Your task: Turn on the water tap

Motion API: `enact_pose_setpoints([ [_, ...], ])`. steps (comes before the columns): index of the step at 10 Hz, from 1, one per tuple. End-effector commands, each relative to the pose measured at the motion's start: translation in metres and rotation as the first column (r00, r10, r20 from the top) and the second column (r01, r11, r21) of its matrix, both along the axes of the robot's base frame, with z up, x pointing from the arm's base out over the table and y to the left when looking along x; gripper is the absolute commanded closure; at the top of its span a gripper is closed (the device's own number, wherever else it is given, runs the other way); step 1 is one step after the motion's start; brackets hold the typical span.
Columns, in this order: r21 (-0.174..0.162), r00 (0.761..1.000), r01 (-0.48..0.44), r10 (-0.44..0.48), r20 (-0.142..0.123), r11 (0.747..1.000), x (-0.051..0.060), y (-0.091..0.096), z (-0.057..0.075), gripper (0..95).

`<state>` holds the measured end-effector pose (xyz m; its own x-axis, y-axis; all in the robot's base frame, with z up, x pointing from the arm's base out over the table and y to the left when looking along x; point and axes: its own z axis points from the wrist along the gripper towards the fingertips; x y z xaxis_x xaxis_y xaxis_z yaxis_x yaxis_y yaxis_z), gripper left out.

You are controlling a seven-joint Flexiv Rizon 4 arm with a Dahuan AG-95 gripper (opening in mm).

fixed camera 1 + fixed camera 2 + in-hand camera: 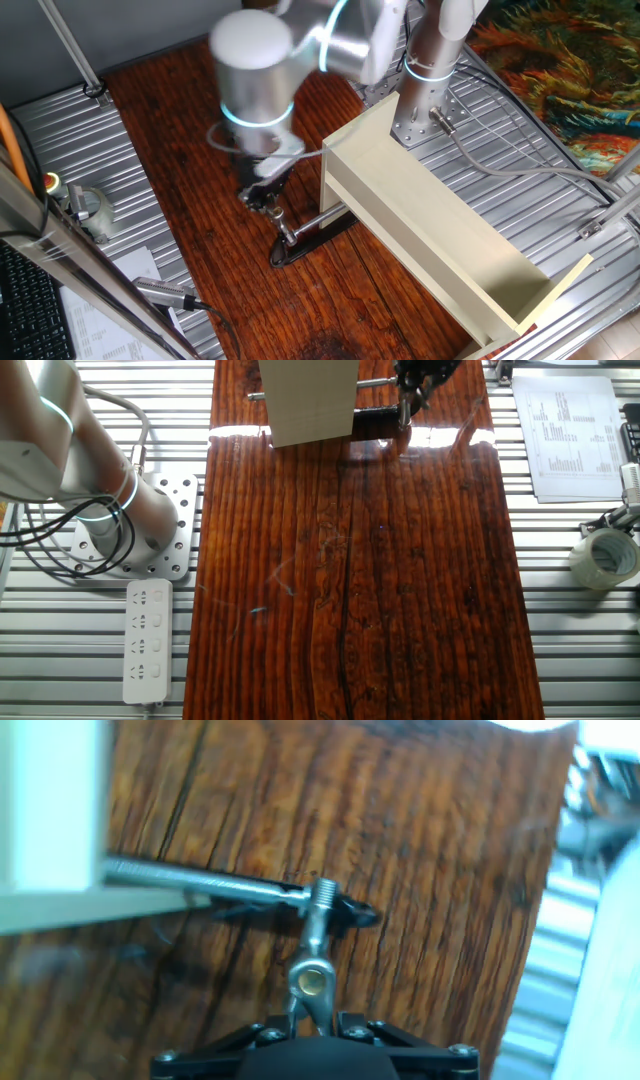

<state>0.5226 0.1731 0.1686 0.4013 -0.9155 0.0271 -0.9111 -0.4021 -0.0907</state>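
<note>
We've got the gripper (pixel 300 1017) right down over the water tap (pixel 312 935) — jaws look clenched on its lever handle. Tap sits on the wooden table (pixel 200 200), just beside the cream box (pixel 430 230).

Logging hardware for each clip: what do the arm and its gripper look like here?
The arm is a chain of silver-grey rounded cylindrical links, with thin glowing cyan rings at the joints. Its base column stands on a perforated metal plate, and grey cables trail from it across the ribbed surface. The gripper is small, black and angular, with screw heads visible in the hand view.
</note>
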Motion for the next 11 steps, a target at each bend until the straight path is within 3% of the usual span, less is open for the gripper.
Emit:
enact_pose_setpoints([
  [1,-0.003,0.979,-0.193,0.192,0.071,0.981,-0.006,-0.001,-0.004,76.0],
  [2,-0.003,0.977,-0.196,0.195,0.081,0.981,-0.005,-0.003,-0.003,76.0],
  [4,0.034,0.978,-0.19,0.187,0.088,0.981,0.008,-0.014,-0.001,76.0],
  [5,0.044,0.98,-0.184,0.18,0.087,0.982,0.011,-0.012,-0.003,95.0],
  [8,0.045,0.984,-0.167,0.163,0.069,0.985,0.012,-0.012,-0.005,95.0],
  [11,0.045,0.983,-0.174,0.171,0.069,0.984,0.014,-0.011,-0.004,95.0],
])
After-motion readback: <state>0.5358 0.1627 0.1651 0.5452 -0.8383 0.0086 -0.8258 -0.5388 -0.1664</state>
